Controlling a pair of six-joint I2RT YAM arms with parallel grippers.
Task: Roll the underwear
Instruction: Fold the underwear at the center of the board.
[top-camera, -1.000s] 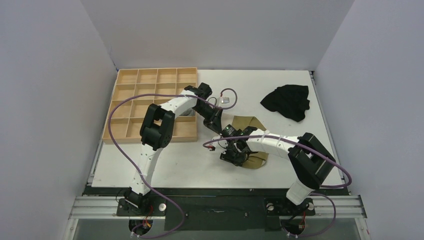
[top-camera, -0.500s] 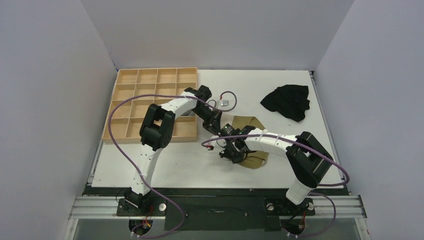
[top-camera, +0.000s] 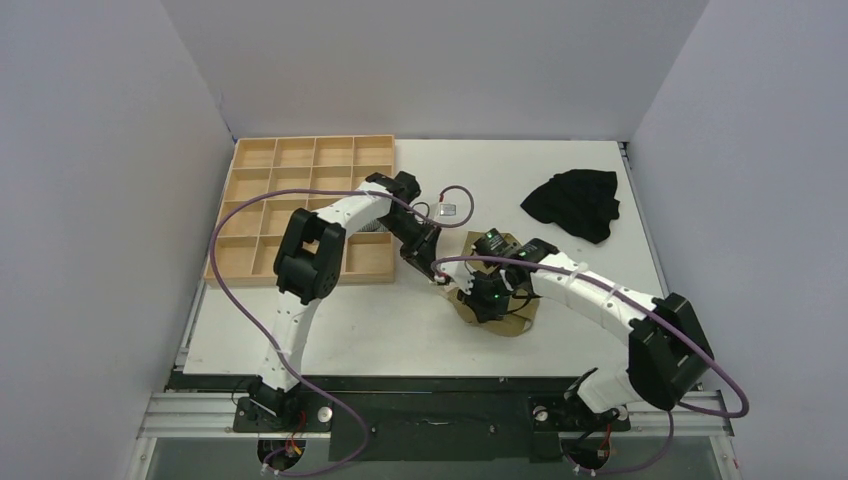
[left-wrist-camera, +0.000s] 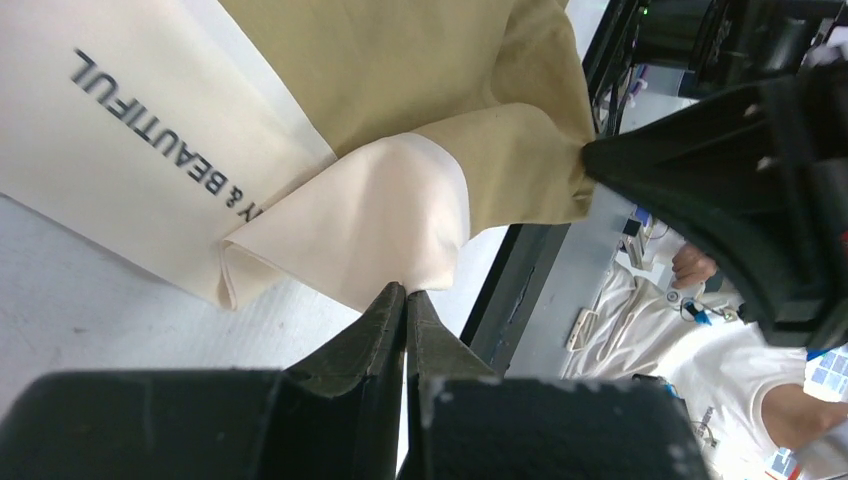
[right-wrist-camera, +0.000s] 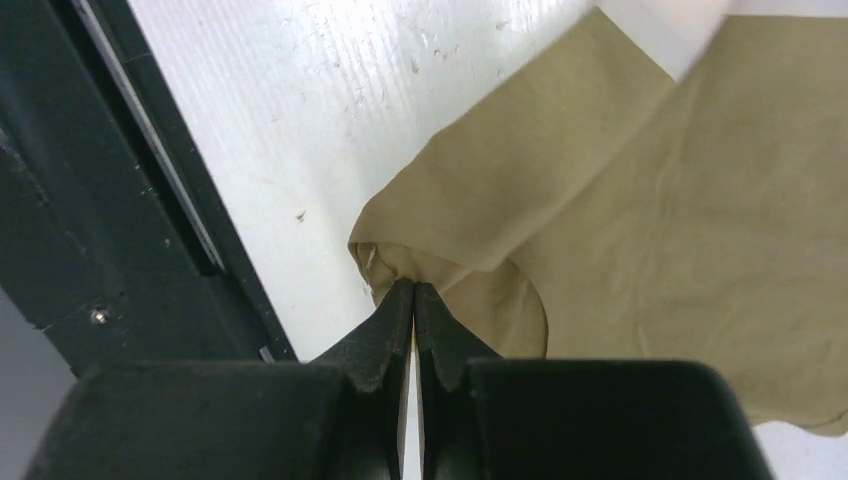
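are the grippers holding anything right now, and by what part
Both hold the underwear: the left gripper pinches the edge of its cream panel, and the right gripper pinches a fold at its olive edge.

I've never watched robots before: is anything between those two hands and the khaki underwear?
Nothing visible. The left hand pinches the underwear at its cream panel; the right hand pinches a khaki fold.
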